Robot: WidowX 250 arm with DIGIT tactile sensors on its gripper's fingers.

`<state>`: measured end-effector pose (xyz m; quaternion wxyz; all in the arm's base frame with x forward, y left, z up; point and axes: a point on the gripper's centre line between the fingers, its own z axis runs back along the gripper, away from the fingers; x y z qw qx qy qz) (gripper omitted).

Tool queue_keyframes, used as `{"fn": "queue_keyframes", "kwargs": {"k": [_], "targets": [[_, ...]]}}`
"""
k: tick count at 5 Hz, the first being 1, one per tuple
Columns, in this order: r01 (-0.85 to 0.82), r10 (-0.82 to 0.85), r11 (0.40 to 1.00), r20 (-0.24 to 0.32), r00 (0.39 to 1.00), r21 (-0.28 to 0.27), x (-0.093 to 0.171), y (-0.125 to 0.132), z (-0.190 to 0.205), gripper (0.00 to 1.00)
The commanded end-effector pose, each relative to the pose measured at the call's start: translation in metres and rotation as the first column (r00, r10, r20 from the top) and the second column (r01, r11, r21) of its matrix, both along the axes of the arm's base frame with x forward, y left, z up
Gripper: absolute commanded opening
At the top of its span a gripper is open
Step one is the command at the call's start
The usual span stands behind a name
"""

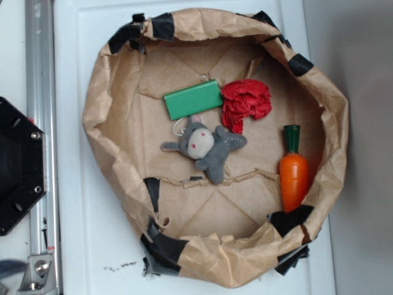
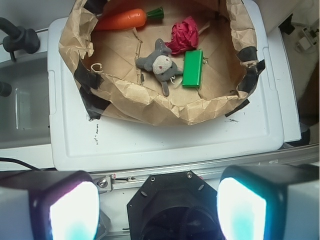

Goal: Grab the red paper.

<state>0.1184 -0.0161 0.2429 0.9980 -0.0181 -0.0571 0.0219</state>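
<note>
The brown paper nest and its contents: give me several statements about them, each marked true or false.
1. The red paper lies inside the brown paper nest. True.
2. The gripper is shut on the red paper. False: it is open, far from the nest, holding nothing.
3. The green block lies beside the red paper. True.
4. The carrot rests on top of the grey plush toy. False: it lies apart, near the nest's wall.
5. The grey plush toy lies outside the nest. False: it lies in the middle of it.
</note>
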Motion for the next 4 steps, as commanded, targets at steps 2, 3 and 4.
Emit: {"fn": "queue_keyframes", "kwargs": {"k": [2, 3, 4], "targets": [[-0.063, 0.052, 0.992, 0.098, 0.994, 0.111, 0.047, 0.016, -0.04, 1.0], [-0.025, 0.008, 0.994, 0.167, 0.986, 0.103, 0.095, 0.017, -0.072, 1.0], [-0.045, 0.021, 0.992, 0.192, 0.981, 0.118, 0.135, 0.029, -0.099, 1.0]]}}
